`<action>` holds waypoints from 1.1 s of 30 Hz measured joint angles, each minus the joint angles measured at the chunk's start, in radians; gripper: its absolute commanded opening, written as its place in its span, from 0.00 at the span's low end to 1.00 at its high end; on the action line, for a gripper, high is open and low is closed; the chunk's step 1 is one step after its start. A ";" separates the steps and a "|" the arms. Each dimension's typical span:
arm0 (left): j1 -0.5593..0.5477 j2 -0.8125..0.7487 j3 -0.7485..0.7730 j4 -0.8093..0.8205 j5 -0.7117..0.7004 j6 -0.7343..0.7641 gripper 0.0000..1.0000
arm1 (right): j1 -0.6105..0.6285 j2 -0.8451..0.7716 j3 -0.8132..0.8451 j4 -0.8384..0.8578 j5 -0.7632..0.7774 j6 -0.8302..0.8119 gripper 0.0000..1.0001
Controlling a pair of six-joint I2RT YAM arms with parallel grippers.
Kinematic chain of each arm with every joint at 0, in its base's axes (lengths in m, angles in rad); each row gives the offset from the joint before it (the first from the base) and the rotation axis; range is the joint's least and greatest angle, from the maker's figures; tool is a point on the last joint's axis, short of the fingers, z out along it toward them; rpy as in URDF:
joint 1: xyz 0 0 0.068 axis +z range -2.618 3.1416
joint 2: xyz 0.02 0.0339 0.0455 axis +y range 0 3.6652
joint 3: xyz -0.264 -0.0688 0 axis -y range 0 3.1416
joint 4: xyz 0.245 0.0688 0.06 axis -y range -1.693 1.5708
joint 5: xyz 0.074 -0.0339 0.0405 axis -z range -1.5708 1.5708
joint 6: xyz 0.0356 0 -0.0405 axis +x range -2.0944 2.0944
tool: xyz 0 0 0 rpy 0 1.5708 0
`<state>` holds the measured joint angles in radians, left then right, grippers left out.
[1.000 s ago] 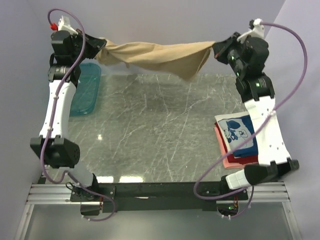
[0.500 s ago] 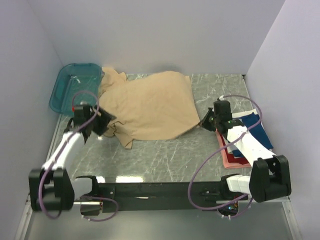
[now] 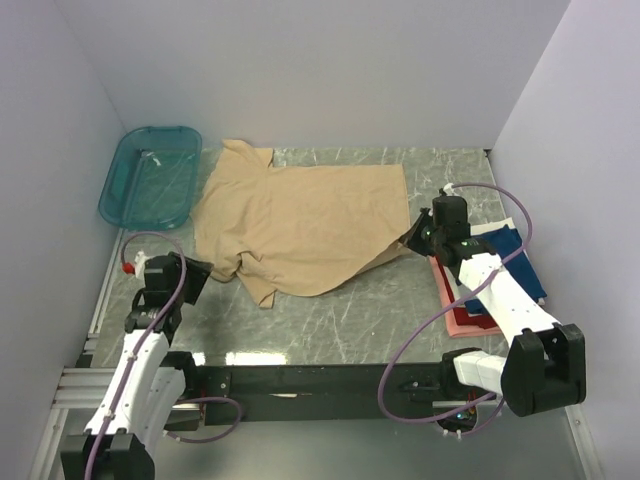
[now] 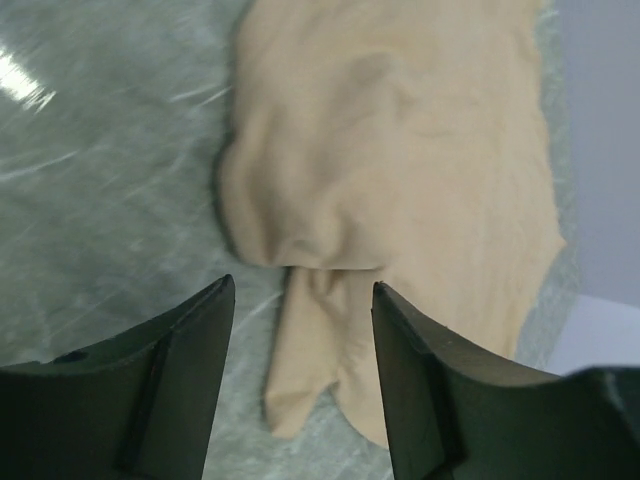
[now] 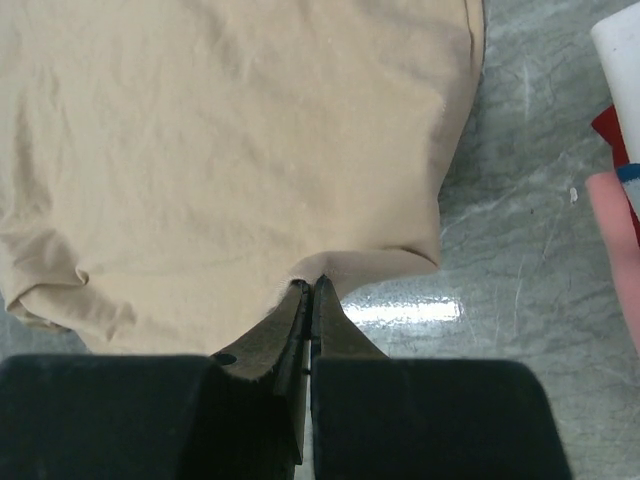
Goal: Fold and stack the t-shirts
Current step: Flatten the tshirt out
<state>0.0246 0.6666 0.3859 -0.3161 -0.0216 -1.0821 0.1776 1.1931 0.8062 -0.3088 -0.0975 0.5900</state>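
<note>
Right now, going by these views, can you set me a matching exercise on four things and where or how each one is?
Things:
1. tan t-shirt
2. teal basket
3. left gripper
4. right gripper

States:
A. shut on a cloth edge
B. at the far left corner
C. open, holding nothing
D. spread out in the middle

Pairs: 1-D, 2-B, 3-C, 4-A.
</note>
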 measured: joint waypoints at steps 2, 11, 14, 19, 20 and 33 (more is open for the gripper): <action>0.000 0.014 -0.045 0.007 -0.015 -0.021 0.60 | -0.001 0.000 0.000 -0.005 -0.006 -0.002 0.00; -0.003 0.286 -0.067 0.162 -0.038 -0.046 0.62 | -0.002 0.000 0.004 -0.017 -0.049 -0.003 0.00; -0.004 0.360 -0.067 0.237 -0.036 -0.049 0.61 | -0.002 0.000 0.019 -0.021 -0.054 -0.003 0.00; -0.006 0.459 -0.060 0.377 -0.027 -0.052 0.55 | -0.002 0.000 0.040 -0.022 -0.054 -0.003 0.00; -0.006 0.481 -0.054 0.399 -0.025 -0.051 0.47 | -0.002 0.000 0.042 -0.022 -0.054 -0.003 0.00; -0.006 0.501 0.184 0.233 -0.042 0.026 0.01 | -0.008 -0.003 0.112 -0.080 -0.036 -0.005 0.00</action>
<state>0.0181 1.1679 0.5697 -0.0830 -0.0639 -1.0565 0.1692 1.1904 0.9184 -0.3889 -0.1337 0.5850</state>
